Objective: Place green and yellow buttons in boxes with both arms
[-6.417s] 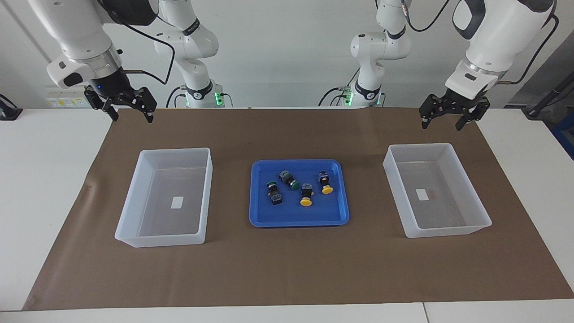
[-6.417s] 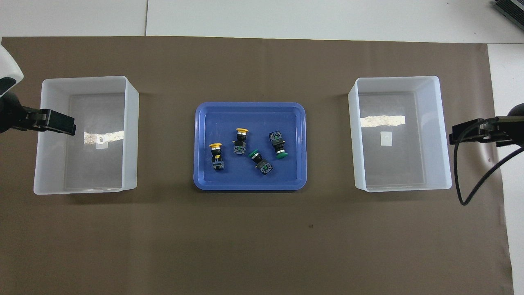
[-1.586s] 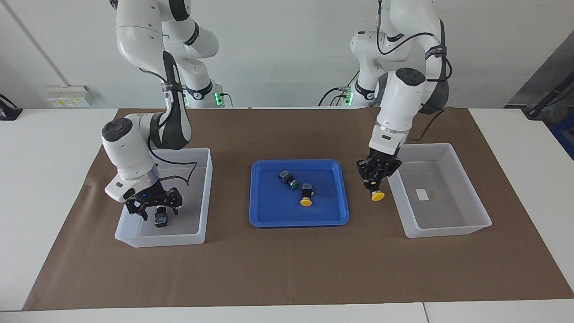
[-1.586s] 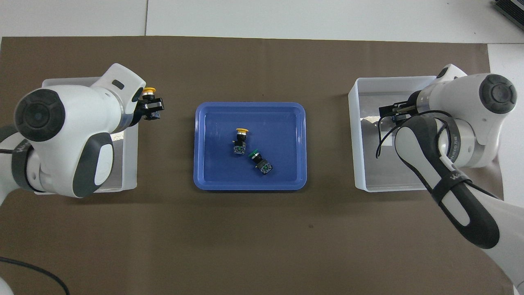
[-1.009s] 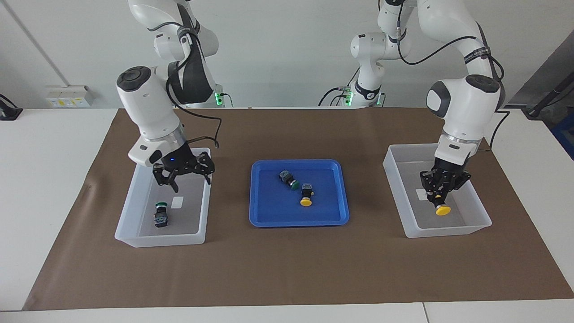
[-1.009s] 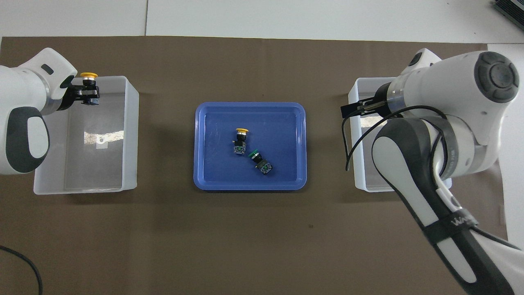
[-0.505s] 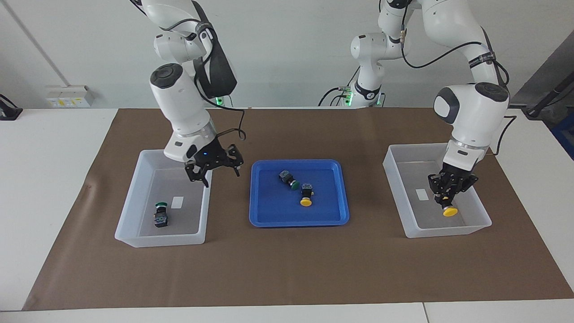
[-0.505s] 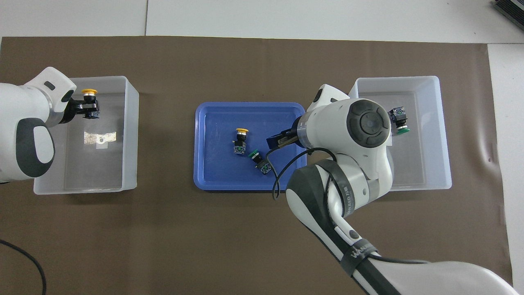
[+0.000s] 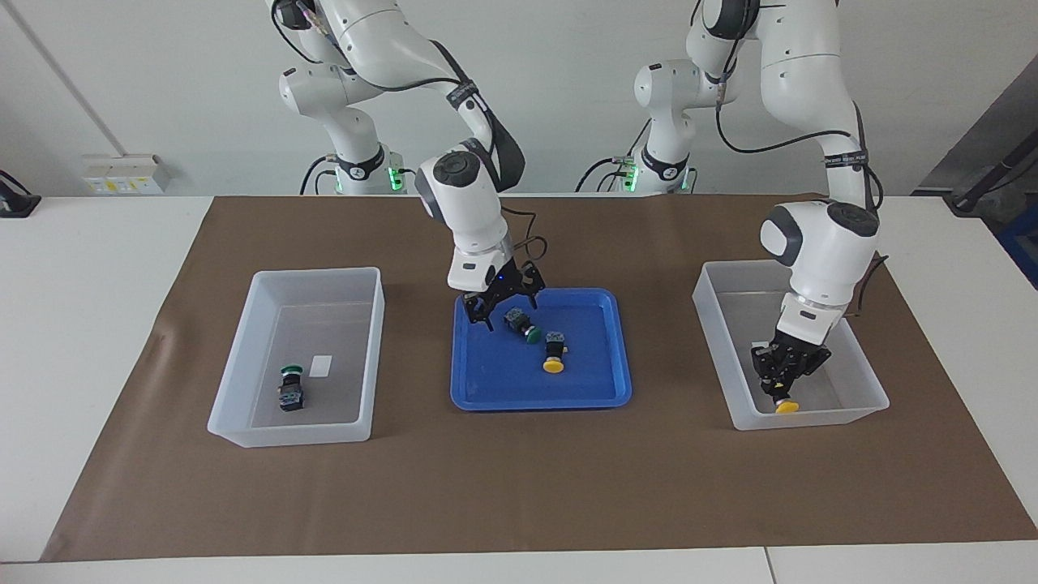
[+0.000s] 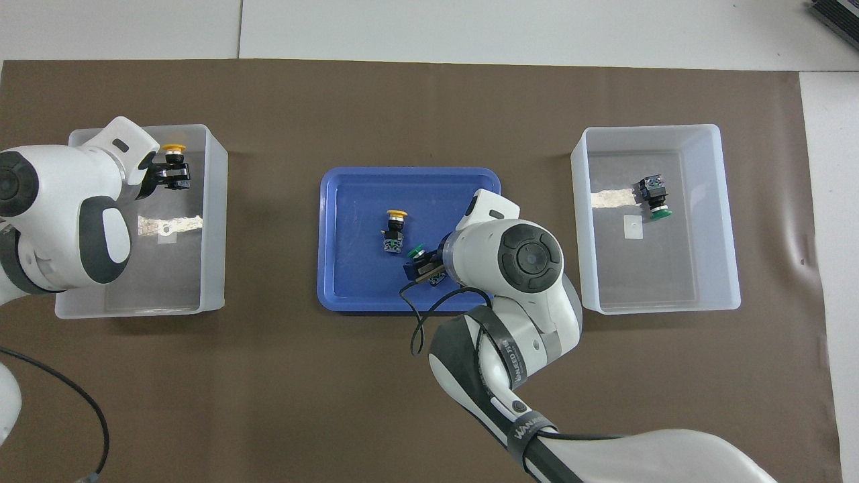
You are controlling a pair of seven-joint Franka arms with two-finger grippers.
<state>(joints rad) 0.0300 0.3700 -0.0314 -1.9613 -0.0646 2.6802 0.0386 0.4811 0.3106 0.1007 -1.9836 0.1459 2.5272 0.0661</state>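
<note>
Brown paper mat [image 9: 519,487] carries a blue plastic tray [image 9: 486,381] between two translucent white boxes [image 9: 243,381]. Over the tray's green-capped button [image 9: 519,323] and yellow-capped button [image 9: 554,354], the right gripper [image 9: 503,304] hangs spread wide. Inside the other box [image 9: 868,381], the left gripper [image 9: 780,375] clamps another yellow-capped button [image 9: 785,405].

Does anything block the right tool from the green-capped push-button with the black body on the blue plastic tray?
Nothing visible does. The open right tool hangs directly over that green-capped push-button on the blue plastic tray; the yellow-capped push-button beside it lies clear of the jaws.
</note>
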